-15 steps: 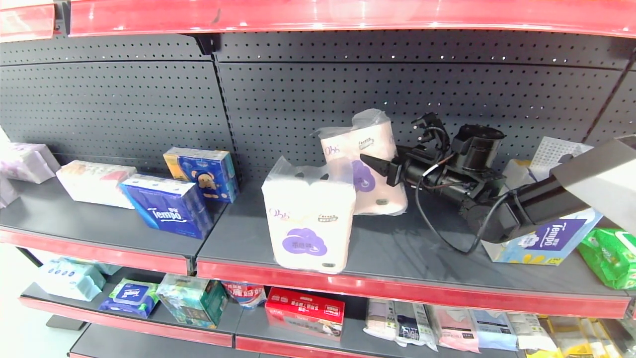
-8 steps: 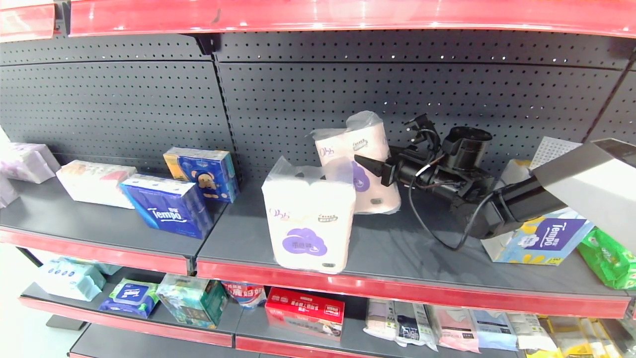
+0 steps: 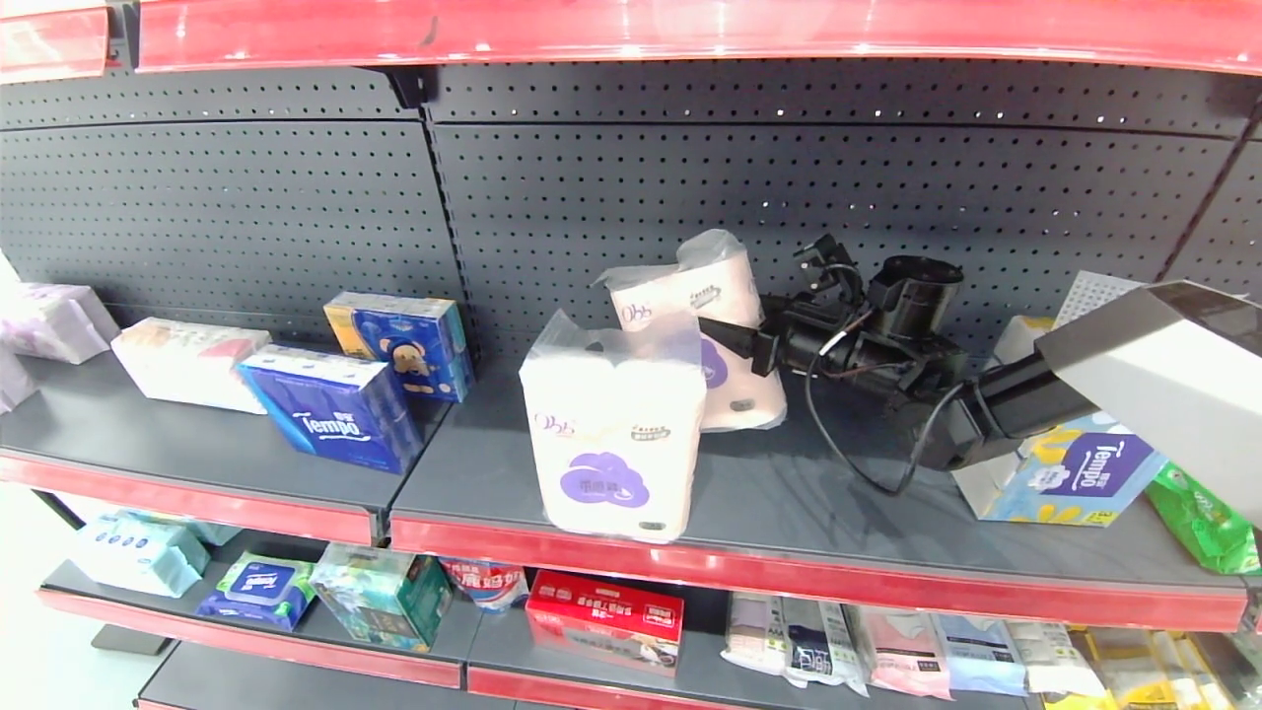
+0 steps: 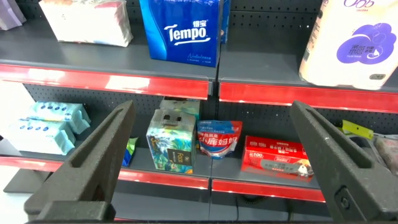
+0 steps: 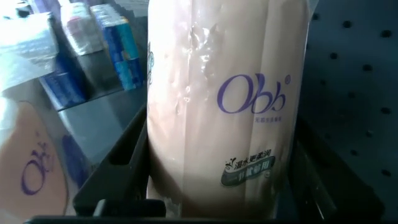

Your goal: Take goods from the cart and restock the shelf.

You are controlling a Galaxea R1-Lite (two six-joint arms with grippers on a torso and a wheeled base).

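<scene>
Your right gripper (image 3: 728,343) clamps rear tissue pack (image 3: 690,296): set it upright on shelf (image 3: 789,503) behind front pack (image 3: 611,434) (avoid nudging it), then release. Left gripper (image 4: 211,112) gapes wide.

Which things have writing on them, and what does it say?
Back roll pack: purple brand word, green label; brand print, left unread.
Front roll pack: same purple word.
Blue tissue pack: white brand word.
Tissue box, right: white brand word on purple.
Red box below: too small to read.
</scene>
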